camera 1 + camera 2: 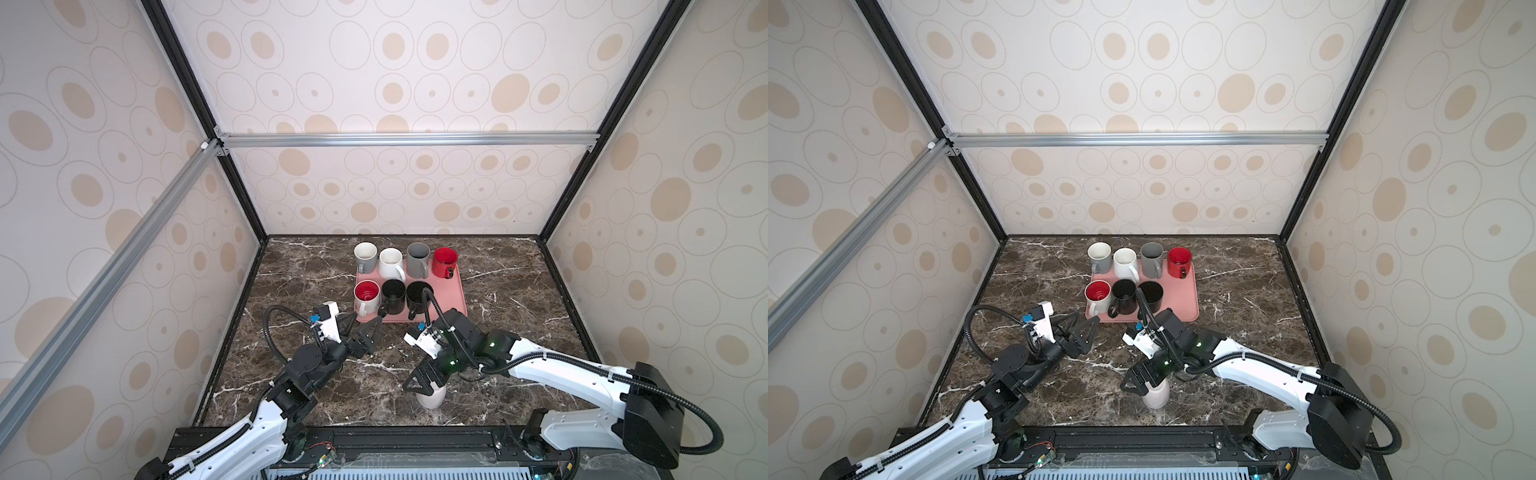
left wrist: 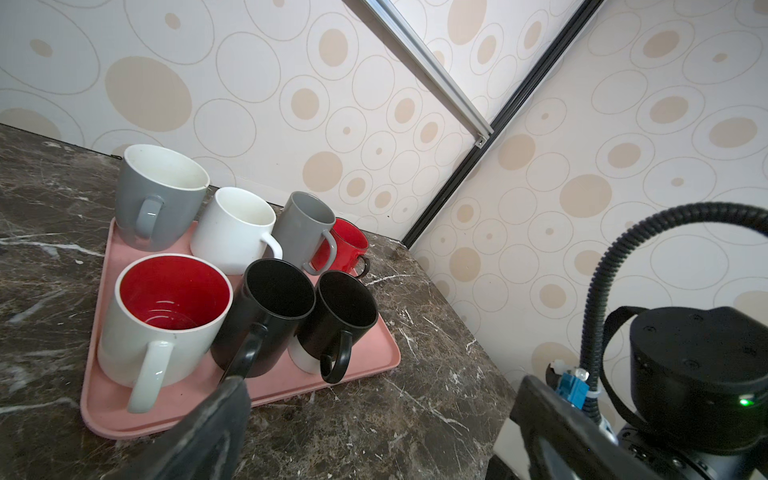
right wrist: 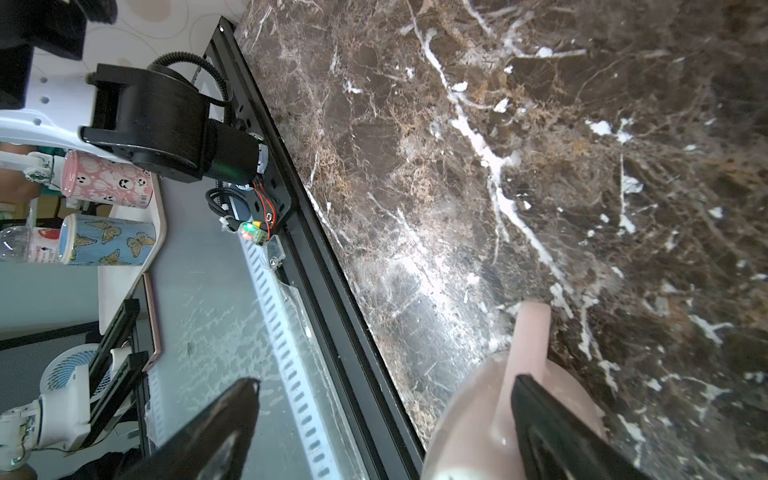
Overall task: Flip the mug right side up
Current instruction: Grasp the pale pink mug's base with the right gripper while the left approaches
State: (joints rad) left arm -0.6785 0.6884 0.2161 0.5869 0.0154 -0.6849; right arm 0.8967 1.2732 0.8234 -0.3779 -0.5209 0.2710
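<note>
Right wrist view shows the right end effector (image 3: 384, 380) with jaws wide apart and empty. The pink mug (image 3: 469, 415) stands on the surface (image 3: 457, 166) directly under one finger, which lies beside its handle. Both top views show the left end effector (image 1: 368, 318) likewise spread and empty, with the tray (image 1: 451, 299) just ahead of it.

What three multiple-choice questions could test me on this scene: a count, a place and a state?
1. How many mugs stand on the pink plastic tray? A five, B seven, C nine.
2. Where is the pale pink ceramic mug? A on the tray, B stacked on another mug, C on the dark marble table.
3. How do the tray's mugs stand? A openings up, B upside down, C on their sides.
Answers: B, four in the far row, three nearer; C, it sits near the front edge, off the tray; A, every inside shows.
</note>
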